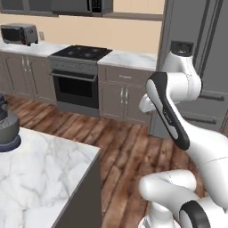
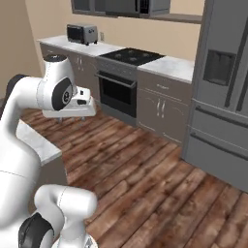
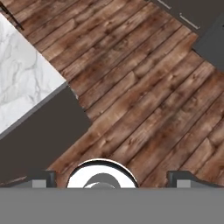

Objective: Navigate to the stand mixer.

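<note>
The stand mixer [image 1: 7, 130] shows only in part at the far left edge of the left base view: a silvery-grey bowl over a dark rounded base, standing on the marble island counter [image 1: 44, 178]. Its head is cut off by the frame. My arm is folded up over the base, to the right of the island, with the hand [image 2: 80, 104] pointing down at the wooden floor. In the hand view the gripper [image 3: 113, 179] is open, its two dark fingertips [image 3: 41, 178] far apart with nothing between them, above the floor next to the island's corner [image 3: 65, 85].
A black stove with oven [image 1: 78, 73] stands against the back wall, grey cabinets [image 1: 122, 95] on either side. A silver toaster oven [image 1: 18, 33] sits on the back counter at the left. A grey fridge [image 2: 223, 97] rises at the right. Wooden floor [image 2: 145, 169] lies between island and cabinets.
</note>
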Available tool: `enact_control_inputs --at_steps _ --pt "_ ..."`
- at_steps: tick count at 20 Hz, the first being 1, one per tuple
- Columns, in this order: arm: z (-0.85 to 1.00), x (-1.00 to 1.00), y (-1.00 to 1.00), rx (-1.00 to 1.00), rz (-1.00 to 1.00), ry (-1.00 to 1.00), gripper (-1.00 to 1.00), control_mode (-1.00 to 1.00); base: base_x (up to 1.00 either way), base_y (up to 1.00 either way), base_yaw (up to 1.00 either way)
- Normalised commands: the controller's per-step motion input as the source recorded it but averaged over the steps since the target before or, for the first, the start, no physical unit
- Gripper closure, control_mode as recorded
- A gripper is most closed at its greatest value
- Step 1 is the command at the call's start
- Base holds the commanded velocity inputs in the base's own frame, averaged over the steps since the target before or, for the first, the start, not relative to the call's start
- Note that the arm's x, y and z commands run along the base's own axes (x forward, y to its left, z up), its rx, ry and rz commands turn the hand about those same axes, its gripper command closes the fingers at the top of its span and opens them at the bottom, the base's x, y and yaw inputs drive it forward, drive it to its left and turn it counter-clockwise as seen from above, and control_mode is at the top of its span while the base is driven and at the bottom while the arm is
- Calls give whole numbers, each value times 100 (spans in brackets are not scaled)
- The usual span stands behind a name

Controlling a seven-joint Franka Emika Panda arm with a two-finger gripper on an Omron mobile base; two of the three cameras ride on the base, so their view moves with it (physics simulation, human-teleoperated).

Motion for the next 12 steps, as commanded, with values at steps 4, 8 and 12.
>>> enact_control_inputs --at_steps 4,8,12 --pt "0 0 0 0 0 0 -100 100 100 -4 10" --pt "0 0 0 0 0 0 -100 100 100 -49 1" --pt "0 0 0 0 0 0 -100 100 100 -33 0"
